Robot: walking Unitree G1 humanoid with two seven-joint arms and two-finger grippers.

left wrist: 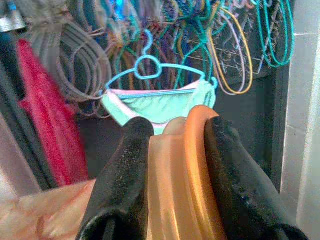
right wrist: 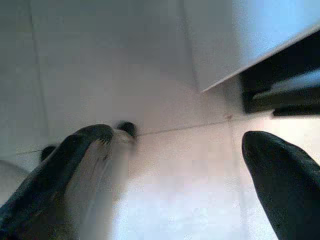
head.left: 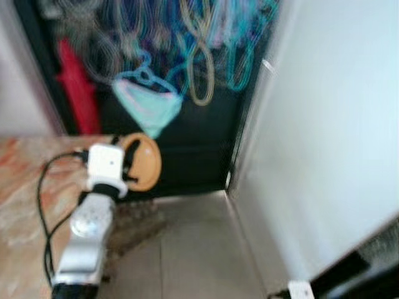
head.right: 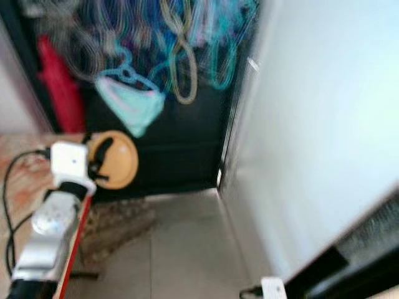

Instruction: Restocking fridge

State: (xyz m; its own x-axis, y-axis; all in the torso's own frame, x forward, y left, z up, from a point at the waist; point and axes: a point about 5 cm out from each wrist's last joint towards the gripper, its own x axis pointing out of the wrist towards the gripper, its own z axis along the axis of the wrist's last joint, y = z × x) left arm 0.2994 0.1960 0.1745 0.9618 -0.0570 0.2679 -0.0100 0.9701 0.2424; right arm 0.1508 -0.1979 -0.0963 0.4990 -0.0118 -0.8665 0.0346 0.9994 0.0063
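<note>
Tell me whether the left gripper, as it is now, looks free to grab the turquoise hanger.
Probably not: the left gripper is shut on an orange plate, and the turquoise hanger hangs beyond it.

both eye views are smeared by motion blur; the hanging hangers (head.left: pixel 187 56) are drawn into streaks and edges are soft throughout. the pale wall (head.left: pixel 324 124) at the right is brightly lit and nearly washed out, while the recess behind the hangers is left dark. the left wrist view is sharper, with the near black fingers (left wrist: pixel 125 185) slightly out of focus. the right wrist view is unevenly lit over a pale floor (right wrist: pixel 175 190), its fingers (right wrist: pixel 285 180) blurred.
</note>
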